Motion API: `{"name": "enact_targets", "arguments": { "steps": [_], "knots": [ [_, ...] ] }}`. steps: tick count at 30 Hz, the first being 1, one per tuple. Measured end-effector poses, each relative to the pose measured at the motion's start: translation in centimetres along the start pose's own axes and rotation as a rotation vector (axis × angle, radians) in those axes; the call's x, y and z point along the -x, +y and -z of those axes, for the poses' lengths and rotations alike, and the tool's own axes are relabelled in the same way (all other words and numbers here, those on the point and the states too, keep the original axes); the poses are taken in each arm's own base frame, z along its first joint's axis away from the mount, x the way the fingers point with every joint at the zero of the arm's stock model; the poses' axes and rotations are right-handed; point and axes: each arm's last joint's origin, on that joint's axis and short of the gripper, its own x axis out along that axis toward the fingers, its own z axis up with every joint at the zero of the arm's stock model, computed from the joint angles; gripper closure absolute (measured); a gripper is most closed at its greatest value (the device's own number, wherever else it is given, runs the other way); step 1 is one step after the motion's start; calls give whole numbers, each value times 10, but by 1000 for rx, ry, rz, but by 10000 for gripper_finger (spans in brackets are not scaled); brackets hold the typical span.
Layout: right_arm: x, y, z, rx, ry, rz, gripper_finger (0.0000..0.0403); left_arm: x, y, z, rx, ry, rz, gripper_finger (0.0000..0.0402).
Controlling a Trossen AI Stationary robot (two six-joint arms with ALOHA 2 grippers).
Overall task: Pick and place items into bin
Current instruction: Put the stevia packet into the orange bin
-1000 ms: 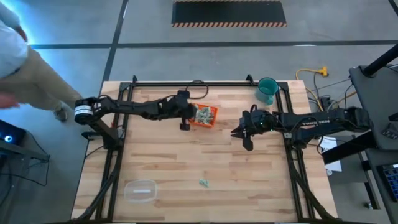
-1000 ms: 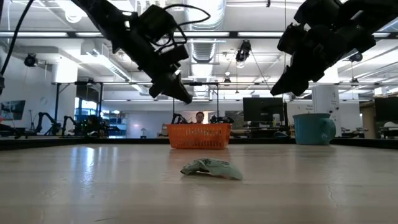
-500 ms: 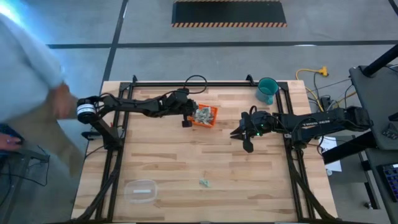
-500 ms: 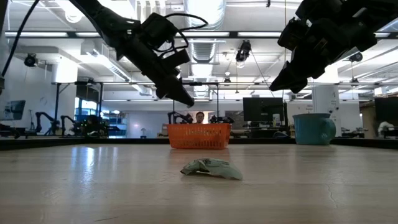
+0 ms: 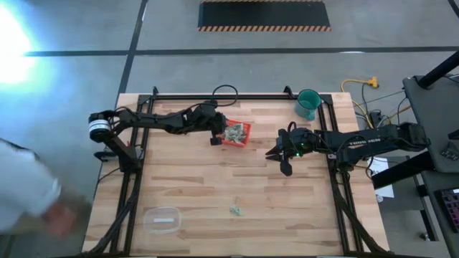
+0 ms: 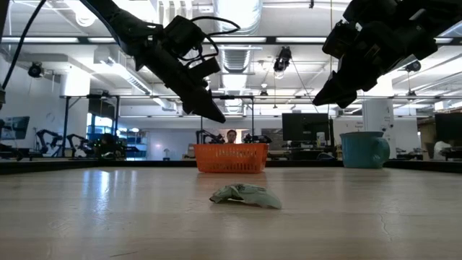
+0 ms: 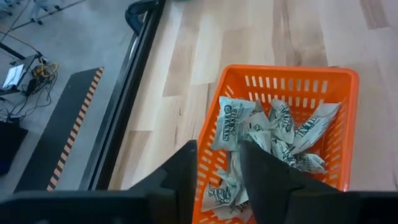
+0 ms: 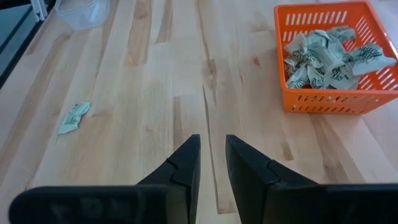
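Left gripper (image 7: pixel 217 180) hovering over the orange bin's (image 5: pixel 244 141) edge, fingers apart and holding nothing, wrappers (image 7: pixel 273 137) lying heaped inside, one wrapper (image 5: pixel 234 210) sitting apart on the desk (image 5: pixel 201 179), right gripper (image 8: pixel 211 168) waiting mid-desk, fingers slightly apart, empty.

High view: straight down from above, far off, taking in the whole bench (image 5: pixel 215 186), both arms and surrounding floor.
Low view: level with the bench top, looking across it into the room; a wrapper (image 6: pixel 245 195) close, the bin (image 6: pixel 231 158) farther back.
Left wrist view: down past dark fingers (image 7: pixel 180 174), very near the bin (image 7: pixel 348 118) by the bench's far edge.
Right wrist view: farther back, over open bench toward bin and lone wrapper (image 8: pixel 74 117).
Shared: the bin appears in all four.
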Motion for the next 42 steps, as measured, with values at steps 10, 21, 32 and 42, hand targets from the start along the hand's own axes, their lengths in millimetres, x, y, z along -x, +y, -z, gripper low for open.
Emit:
{"name": "enact_targets", "arguments": {
  "steps": [10,21,32,42],
  "knots": [
    [0,1,-1,15,-16,-6,335,9,-13,-5,-28,15,50,267],
    [-2,13,-2,114,-99,-68,335,34,-57,-6,-87,134,224,267],
    [-33,33,12,240,-151,-264,335,63,-83,1,-112,28,277,267],
    [-86,38,3,226,-84,-288,300,118,-72,28,7,-98,251,267]
  ]
}}
